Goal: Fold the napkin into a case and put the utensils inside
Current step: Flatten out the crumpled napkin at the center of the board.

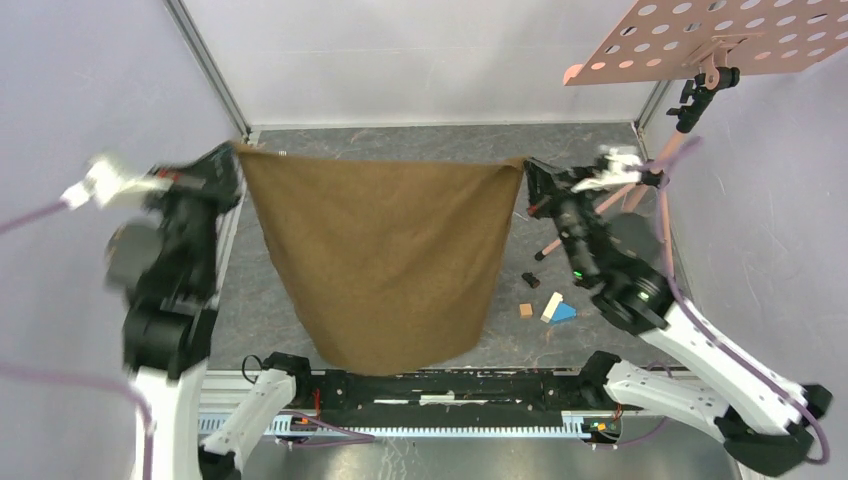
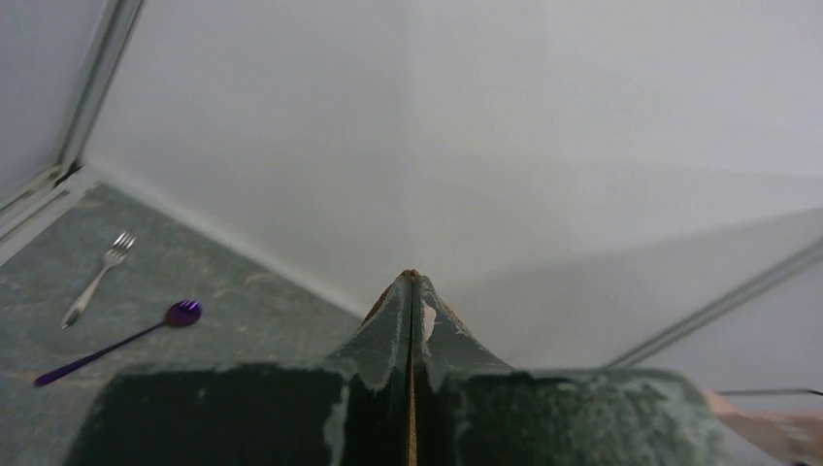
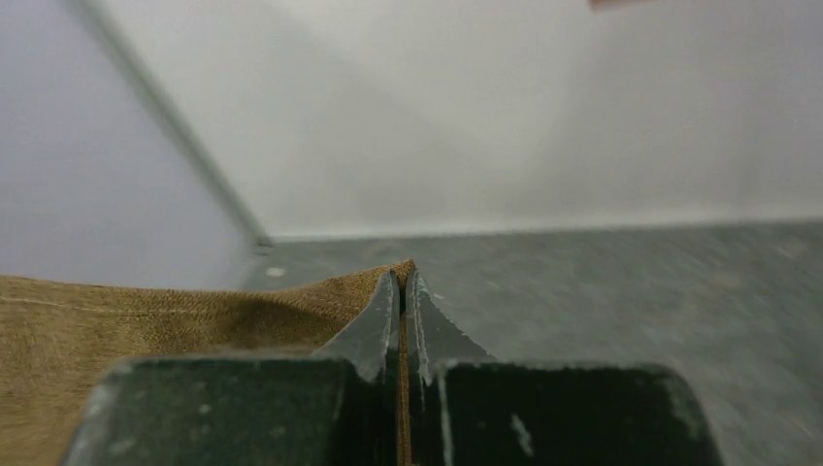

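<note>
We see a plain brown square cloth napkin point(image 1: 385, 260) against a mottled dark grey desk point(image 1: 255, 300). Right of the napkin: a tan wooden cube point(image 1: 525, 310), a cream wooden block point(image 1: 551, 306), a blue wedge point(image 1: 565, 314). The small metal fork point(image 2: 97, 279) is silver, the thin spoon point(image 2: 116, 344) purple.

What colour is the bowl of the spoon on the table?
Purple; the spoon's bowl shows best in the left wrist view.
</note>
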Robot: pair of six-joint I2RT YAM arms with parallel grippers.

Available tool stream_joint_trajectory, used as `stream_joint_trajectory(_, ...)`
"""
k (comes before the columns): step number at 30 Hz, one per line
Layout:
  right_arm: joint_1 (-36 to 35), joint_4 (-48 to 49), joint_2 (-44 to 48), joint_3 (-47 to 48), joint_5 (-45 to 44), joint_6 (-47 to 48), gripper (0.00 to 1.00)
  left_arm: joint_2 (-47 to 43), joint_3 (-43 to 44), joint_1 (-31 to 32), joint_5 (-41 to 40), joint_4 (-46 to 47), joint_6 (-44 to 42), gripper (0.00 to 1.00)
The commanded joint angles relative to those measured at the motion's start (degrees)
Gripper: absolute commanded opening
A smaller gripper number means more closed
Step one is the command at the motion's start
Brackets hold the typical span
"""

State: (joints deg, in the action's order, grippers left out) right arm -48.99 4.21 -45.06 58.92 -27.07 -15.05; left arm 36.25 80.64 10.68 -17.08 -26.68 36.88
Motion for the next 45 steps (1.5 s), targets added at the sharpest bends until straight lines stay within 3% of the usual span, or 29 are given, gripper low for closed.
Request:
stream_joint_trajectory(1, 2.4, -2.2, -11.2, -1.5, -26.5, 2.4, 0.0, 20.9, -0.9, -0.1, -6.5, 1.9, -4.0, 0.02)
stream_joint_trajectory(5, 10.3, -0.3, -20.6, -4.6, -26.8, 1.9, 0.0, 41.8, 1.7, -0.5, -0.4, 6.0, -8.7, 0.02)
stream_joint_trajectory(8, 11.7, 3.0, -27.0, -5.5, -31.6, 11.0, 0.03, 55.2, 7.2, -0.9, 5.7, 4.0, -9.8, 0.04)
stream_joint_trajectory(9, 11.9, 2.8, -29.5, -4.2, -31.7, 14.1, 0.13, 59.5, 10.2, -1.0, 6.8, 0.4, -9.4, 0.09)
stream_joint_trajectory(11, 12.0, -7.2, -34.3, 2.5, -32.1, 15.5, 0.25, 65.6, 17.5, -1.0, 9.3, -7.3, -9.3, 0.32)
stream_joint_trajectory(12, 12.0, -11.1, -35.9, 5.2, -30.2, 15.4, 0.38, 67.1, 20.5, -0.9, 9.6, -11.0, -9.9, 0.48)
stream_joint_trajectory(13, 12.0, -15.6, -36.7, 8.0, -27.3, 15.2, 0.48, 67.1, 21.5, -0.9, 9.7, -12.8, -10.2, 0.57)
stream_joint_trajectory(14, 11.3, -19.7, -36.9, 9.9, -23.4, 13.2, 0.51, 65.6, 20.7, -0.9, 9.7, -13.0, -10.4, 0.66)
stream_joint_trajectory(17, 7.4, -20.1, -33.5, 6.7, -10.5, 13.9, 0.73, 58.2, 15.4, -0.9, 11.3, -12.4, -10.4, 0.88)
stream_joint_trajectory(21, 6.2, -18.1, -30.8, 0.1, 11.9, 8.5, 0.78, 47.0, 3.2, -0.7, 20.9, -8.4, -7.8, 0.99)
stream_joint_trajectory(24, 6.3, -12.5, -31.8, -4.1, 20.2, 3.9, 0.8, 40.9, -8.7, 0.0, 30.6, -1.9, -3.8, 1.0)
stream_joint_trajectory(27, 8.0, -14.3, -35.6, -2.7, 17.9, 1.4, 0.82, 38.0, -20.5, 1.4, 38.5, 8.2, 2.4, 1.0)
stream_joint_trajectory(30, 11.9, -13.5, -37.6, -5.4, 17.5, -1.6, 0.82, 40.7, -26.9, 3.6, 42.0, 18.1, 7.3, 1.0)
stream_joint_trajectory(36, 16.6, -7.1, -41.6, -12.2, 18.9, -1.6, 0.79, 52.5, -29.2, 7.2, 37.9, 29.5, 11.8, 0.99)
stream_joint_trajectory(45, 17.7, -0.4, -49.6, -13.4, 15.2, -0.9, 0.79, 62.0, -28.6, 5.6, 28.5, 30.5, 14.8, 1.0)
